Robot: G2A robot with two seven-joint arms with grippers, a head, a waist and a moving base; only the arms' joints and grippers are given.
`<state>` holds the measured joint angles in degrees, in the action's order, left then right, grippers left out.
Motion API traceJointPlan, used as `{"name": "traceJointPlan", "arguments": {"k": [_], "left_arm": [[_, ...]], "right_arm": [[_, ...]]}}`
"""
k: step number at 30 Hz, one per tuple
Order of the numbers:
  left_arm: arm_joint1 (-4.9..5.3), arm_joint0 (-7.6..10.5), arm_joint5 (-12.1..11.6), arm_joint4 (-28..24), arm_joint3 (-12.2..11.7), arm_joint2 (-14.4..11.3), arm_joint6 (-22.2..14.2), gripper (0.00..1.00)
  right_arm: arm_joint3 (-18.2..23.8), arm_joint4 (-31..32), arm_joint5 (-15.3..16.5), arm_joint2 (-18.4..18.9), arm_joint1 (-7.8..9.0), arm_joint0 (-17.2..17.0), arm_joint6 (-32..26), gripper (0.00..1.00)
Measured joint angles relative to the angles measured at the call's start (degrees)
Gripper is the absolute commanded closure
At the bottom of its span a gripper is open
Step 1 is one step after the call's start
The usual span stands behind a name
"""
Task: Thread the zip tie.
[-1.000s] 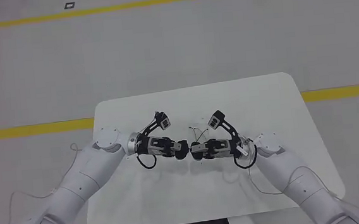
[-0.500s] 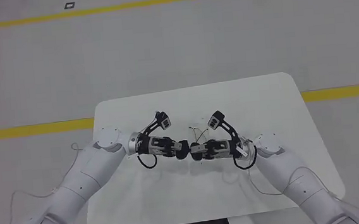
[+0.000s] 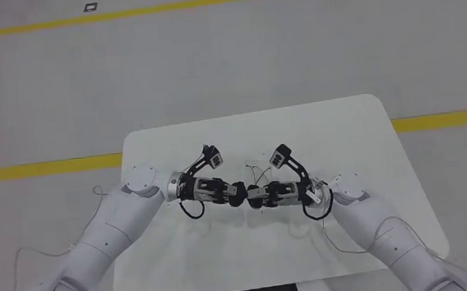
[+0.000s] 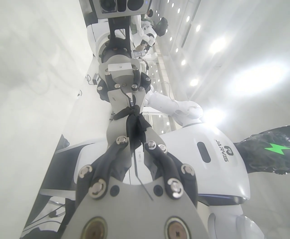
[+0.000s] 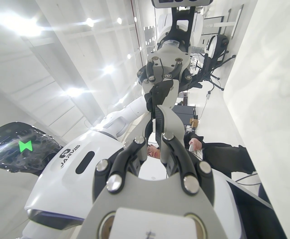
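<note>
- The left gripper (image 3: 235, 193) and the right gripper (image 3: 251, 195) met tip to tip over the middle of the table (image 3: 339, 129), each on its own side.
- The zip tie (image 5: 158, 123) sat between them, pinched in the fingers of both, with its thin tail running back through the left gripper.
- One floor line (image 3: 46, 168) came out from both sides of the table. Another floor line (image 3: 206, 1) lay well behind it.
- A small floor tag (image 3: 91, 7) sat just beside the far line, behind and to the left of the table.
</note>
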<state>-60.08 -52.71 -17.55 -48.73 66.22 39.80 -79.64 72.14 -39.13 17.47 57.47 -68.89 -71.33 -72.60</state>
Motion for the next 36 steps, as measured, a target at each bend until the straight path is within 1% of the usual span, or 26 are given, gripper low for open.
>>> {"name": "traceJointPlan", "arguments": {"k": [1, 2, 3, 4, 9, 16, 18, 19, 20, 21, 32, 34, 36], "left_arm": [[-0.01, -0.01, 0.0, 0.0, 0.0, 0.0, 0.0, 1.0], [-0.02, -0.01, 0.0, 0.0, 0.0, 0.0, 0.0, 1.0], [-0.03, -0.02, -0.1, 0.0, -0.1, 0.0, 0.0, 1.0], [-0.03, -0.02, -0.2, -0.1, -0.1, 0.1, 0.0, 1.0], [0.19, -0.25, -0.7, -0.5, -0.3, 0.7, 0.0, 1.0], [0.79, -1.1, -1.6, -0.7, 0.0, 2.0, 0.0, 1.0], [0.86, -1.32, -1.6, -0.3, 0.8, 2.2, 0.2, 1.0], [0.89, -1.43, -1.4, 0.2, 1.9, 2.2, 0.6, 1.0], [0.9, -1.45, -1.3, 0.6, 2.4, 2.2, 0.8, 1.0], [0.91, -1.45, -1.2, 0.8, 2.6, 2.2, 0.9, 1.0], [0.91, -1.48, -1.2, 0.8, 2.5, 2.2, 1.0, 1.0], [0.96, -1.75, -1.6, 1.5, 2.5, 2.7, 3.0, 1.0], [1.11, -2.02, -1.9, 1.2, 2.0, 3.5, 3.4, 1.0]], "right_arm": [[-0.1, -0.1, 0.0, 0.0, -0.01, 0.0, 0.0, 1.0], [-0.1, -0.1, 0.0, 0.0, -0.01, 0.0, 0.0, 0.83], [-0.1, -0.1, 0.0, 0.0, -0.02, 0.1, 0.0, 0.57], [-0.2, -0.1, -0.1, 0.0, -0.02, 0.1, 0.1, 0.0], [-0.6, -0.9, 0.3, 0.7, 0.08, -0.1, 0.5, 0.0], [-2.2, -2.4, 1.2, 2.8, 0.49, -1.2, 1.1, 0.0], [-2.7, -2.9, 1.3, 3.1, 0.54, -1.5, 1.3, 0.0], [-2.9, -3.1, 1.2, 3.2, 0.54, -1.7, 1.4, 0.0], [-3.0, -3.1, 1.1, 3.2, 0.54, -1.7, 1.4, 0.0], [-3.0, -3.1, 1.1, 3.2, 0.54, -1.7, 1.4, 0.0], [-3.0, -3.1, 1.1, 3.2, 0.54, -1.7, 1.4, 0.0], [-3.0, -3.1, 1.1, 3.2, 0.54, -1.7, 1.4, 0.0], [-3.0, -3.1, 1.1, 3.2, 0.54, -1.7, 1.4, 0.0]]}}
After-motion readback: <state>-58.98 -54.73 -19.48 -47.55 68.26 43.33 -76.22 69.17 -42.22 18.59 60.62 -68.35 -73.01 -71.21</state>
